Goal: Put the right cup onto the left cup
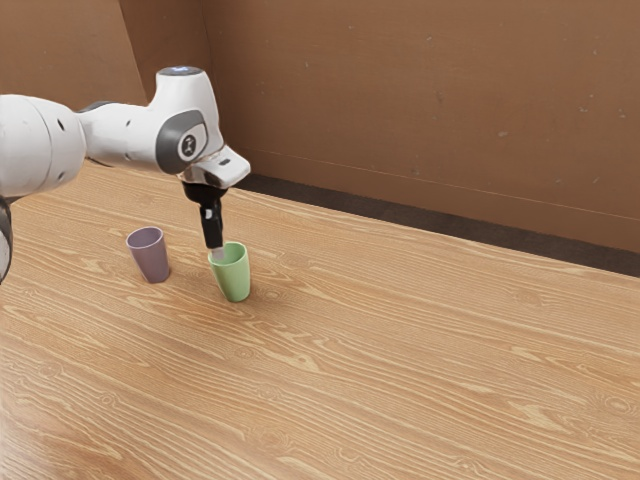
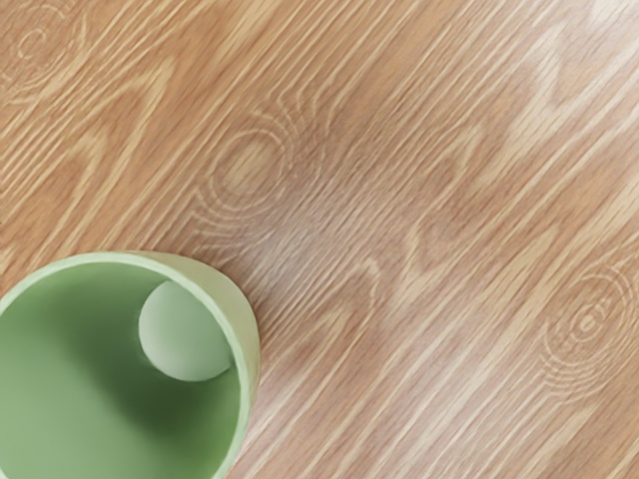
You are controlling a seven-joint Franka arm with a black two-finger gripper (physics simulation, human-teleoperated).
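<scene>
Green cup (image 1: 235, 280): upright on the surface (image 1: 400, 360), toward the exterior view's right of the purple cup (image 1: 152, 261), the two standing apart. End effector (image 1: 216, 253): pointed down at the green cup's rim; whether it is spread, pressed together or pinching the wall cannot be told. The green cup is judged the item to be moved, the purple one the receiver.

Handling assessment: probably light and fairly stiff, its smooth wall possibly slippery, fragility undetermined. Recommended hold: across the wall just below the rim, with modest pressure. An off-centre hold could tilt the cup during lifting and spoil the stacking.
</scene>
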